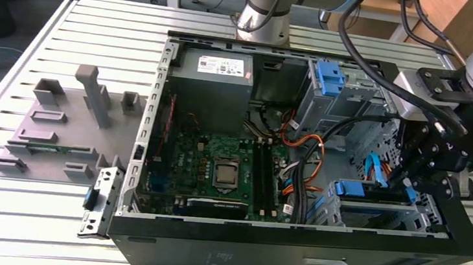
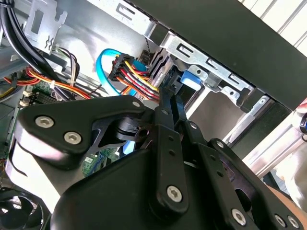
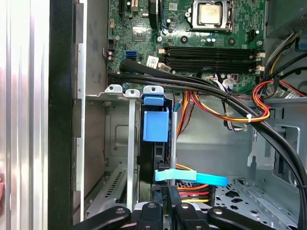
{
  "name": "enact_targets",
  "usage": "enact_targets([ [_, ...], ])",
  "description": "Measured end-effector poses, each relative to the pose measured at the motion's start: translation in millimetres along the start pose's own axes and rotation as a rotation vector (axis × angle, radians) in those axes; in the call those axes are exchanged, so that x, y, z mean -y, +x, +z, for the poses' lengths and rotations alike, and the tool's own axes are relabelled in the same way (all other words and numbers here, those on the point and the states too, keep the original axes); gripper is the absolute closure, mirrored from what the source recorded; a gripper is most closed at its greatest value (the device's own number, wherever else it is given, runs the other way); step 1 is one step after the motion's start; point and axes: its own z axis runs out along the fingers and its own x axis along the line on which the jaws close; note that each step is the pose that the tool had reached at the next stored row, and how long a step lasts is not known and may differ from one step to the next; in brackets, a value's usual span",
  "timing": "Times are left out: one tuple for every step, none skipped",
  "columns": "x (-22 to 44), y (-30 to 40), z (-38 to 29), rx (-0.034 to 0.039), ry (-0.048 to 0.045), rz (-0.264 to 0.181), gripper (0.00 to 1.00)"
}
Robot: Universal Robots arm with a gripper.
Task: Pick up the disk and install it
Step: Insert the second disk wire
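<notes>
Black gripper linkage is taking up the near half of the second wrist view, fingers reaching up toward a blue carrier piece at the mouth of the grey drive cage. Fingertips are sitting close together on something thin there; looks like they're pinching it, but I cannot tell for sure whether the jaws are clamped. A bundle of red, yellow and black power wires and a light-blue data cable are hanging just beside the fingers.

First wrist view: gripper is coming in from the near edge, in line with the disk, which is standing on edge inside the drive cage, blue carrier frame showing at its end. So it's sitting in the bay, partly or fully home; can't say which. Blue data cable is crossing right by the fingertips. Motherboard is lying beyond.

Exterior view: gripper is working low inside the open PC case, at the drive cage on the exterior view's right.

Handling, my read: disk is stiff, dense for its size, shock-sensitive, smooth metal faces. Best hold is across the plastic carrier's edges, clear of connector end and cables.
</notes>
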Motion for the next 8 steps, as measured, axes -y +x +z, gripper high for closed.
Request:
enact_targets([
  [-0.1, 0.1, 0.1, 0.0000, 0.0001, 0.000, 0.83],
  [-0.1, 0.2, 0.2, 0.0001, 0.0001, 0.000, 0.83],
  [-0.1, 0.3, 0.3, 0.0001, 0.0003, 0.000, 0.83],
  [-0.1, 0.4, 0.4, 0.0000, 0.0003, 0.000, 0.83],
  [-0.1, 0.5, 0.5, 0.0000, 0.0004, 0.000, 0.83],
  [-0.2, 0.6, 0.7, 0.0000, 0.0005, 0.000, 0.83],
  [-0.2, 0.8, 1.0, 0.0000, 0.0006, 0.000, 0.83],
  [-0.2, 0.8, 1.2, 0.0000, 0.0007, 0.000, 0.83],
])
